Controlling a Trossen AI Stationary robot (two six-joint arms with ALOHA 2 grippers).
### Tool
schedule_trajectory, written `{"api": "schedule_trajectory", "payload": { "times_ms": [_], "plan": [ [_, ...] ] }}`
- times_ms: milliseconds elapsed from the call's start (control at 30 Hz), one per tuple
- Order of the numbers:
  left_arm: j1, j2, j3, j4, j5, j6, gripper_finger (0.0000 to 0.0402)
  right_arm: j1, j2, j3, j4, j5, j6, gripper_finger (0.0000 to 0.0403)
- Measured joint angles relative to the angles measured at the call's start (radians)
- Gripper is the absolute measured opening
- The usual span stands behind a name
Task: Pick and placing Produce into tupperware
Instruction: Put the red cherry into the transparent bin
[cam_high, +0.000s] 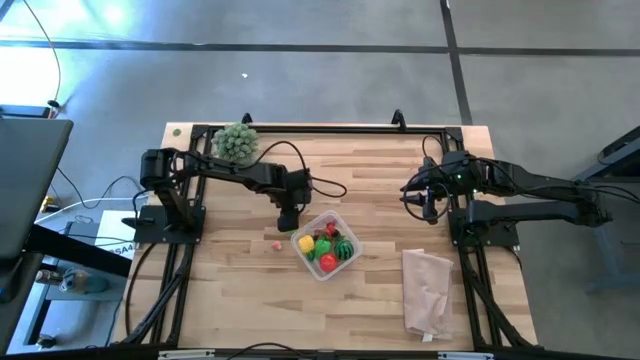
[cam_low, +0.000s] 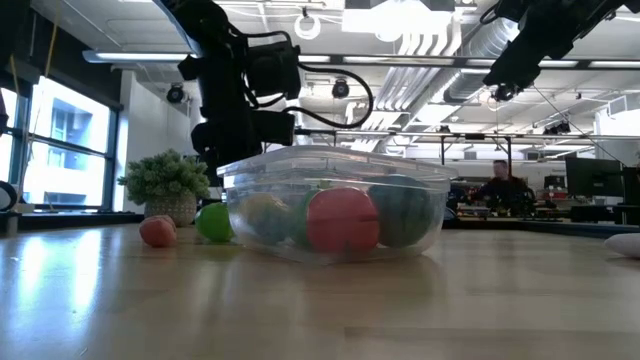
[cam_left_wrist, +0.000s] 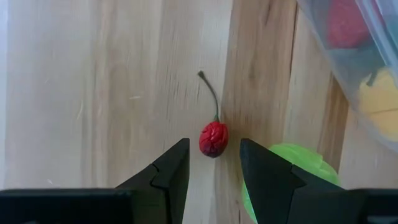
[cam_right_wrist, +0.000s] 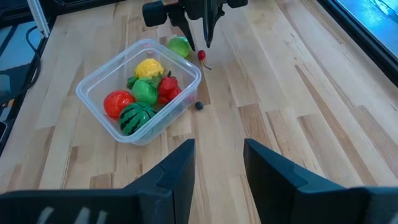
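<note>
The clear tupperware (cam_high: 325, 243) stands mid-table and holds several toy produce pieces: red, yellow and green ones and a striped watermelon ball (cam_right_wrist: 135, 116). A small red cherry with a stem (cam_left_wrist: 213, 138) lies on the table beside it. A green ball (cam_left_wrist: 295, 167) lies next to the cherry, close to the container wall. A tiny dark berry (cam_right_wrist: 199, 106) lies on the wood by the container. My left gripper (cam_left_wrist: 214, 148) is open and hangs above the cherry, pointing down, one finger on either side of it without touching. My right gripper (cam_right_wrist: 219, 149) is open and empty, raised at the table's right.
A grey-green bushy ball (cam_high: 235, 142) sits at the far left edge. A pale pinkish bag (cam_high: 425, 290) lies at the near right. Bare wood stretches along the near side (cam_high: 260, 310). In the low view a person (cam_low: 497, 185) sits in the room behind the table.
</note>
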Motion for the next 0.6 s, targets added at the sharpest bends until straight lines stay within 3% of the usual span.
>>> {"api": "schedule_trajectory", "payload": {
  "times_ms": [600],
  "plan": [
    [0.0,0.001,0.0,0.001,-0.01,0.006,0.0131,0.0,0.0,0.0,0.0,0.0,0.0,0.0129]
  ]
}}
